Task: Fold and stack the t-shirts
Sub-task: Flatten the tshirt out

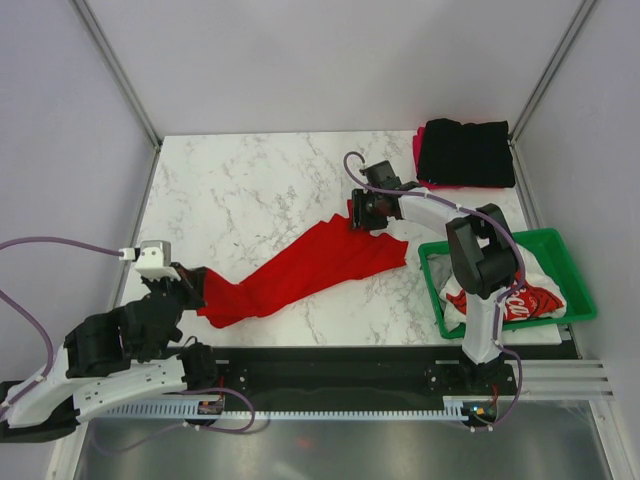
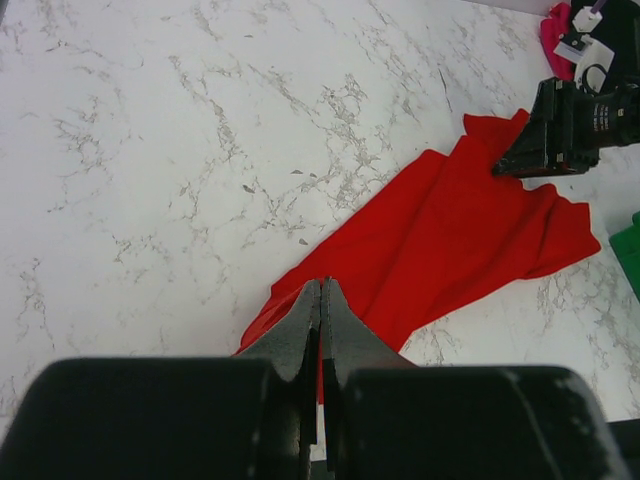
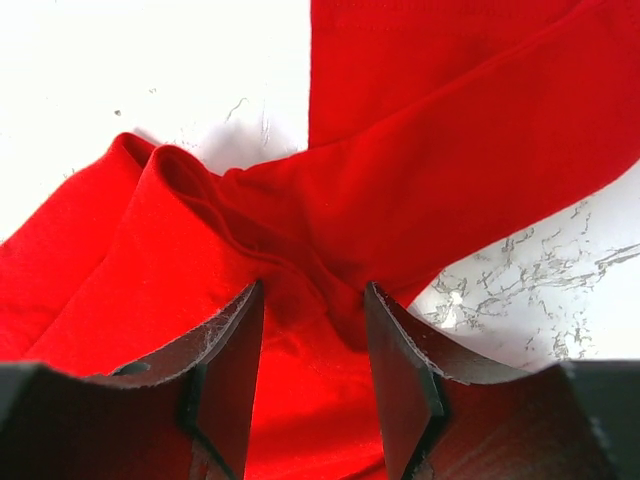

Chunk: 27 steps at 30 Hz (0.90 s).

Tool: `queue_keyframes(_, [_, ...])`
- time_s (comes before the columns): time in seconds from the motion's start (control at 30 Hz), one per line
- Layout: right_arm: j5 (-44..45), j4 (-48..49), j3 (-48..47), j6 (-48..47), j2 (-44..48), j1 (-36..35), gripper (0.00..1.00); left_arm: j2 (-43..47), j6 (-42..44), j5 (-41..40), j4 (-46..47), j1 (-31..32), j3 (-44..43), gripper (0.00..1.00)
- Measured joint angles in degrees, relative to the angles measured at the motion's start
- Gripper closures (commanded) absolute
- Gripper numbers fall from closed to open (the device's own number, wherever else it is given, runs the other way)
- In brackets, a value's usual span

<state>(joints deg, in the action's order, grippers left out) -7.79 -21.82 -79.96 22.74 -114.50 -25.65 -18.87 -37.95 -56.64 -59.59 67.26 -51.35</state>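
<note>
A bright red t-shirt [image 1: 310, 270] lies stretched in a twisted band across the marble table, from near left to far right. My left gripper [image 1: 192, 287] is shut on the near-left end of it; in the left wrist view the closed fingertips [image 2: 322, 287] pinch red cloth [image 2: 450, 230]. My right gripper [image 1: 362, 214] stands open over the far-right end. In the right wrist view a creased ridge of red cloth [image 3: 300, 230] lies between the spread fingers [image 3: 235, 360], and the gripper [image 3: 314, 290] does not clamp it.
A folded black t-shirt [image 1: 465, 152] sits on a magenta-pink one [image 1: 417, 148] at the far right corner. A green crate [image 1: 560, 250] at the right edge holds a white t-shirt with a red graphic [image 1: 525, 300]. The right arm reaches over the left part of the crate.
</note>
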Motion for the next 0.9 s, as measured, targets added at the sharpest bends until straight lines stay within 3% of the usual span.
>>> queue_keyframes(0.5, [-0.48,0.04,-1.64,0.02,0.00,-0.46,0.55,-0.11,0.07,0.17,0.13,0.00,0.02,0.98])
queue_keyframes(0.9, [-0.07,0.28,-1.16,-0.07,0.00,-0.48,0.54,-0.11,0.11,0.20,0.15,0.00,0.07,0.98])
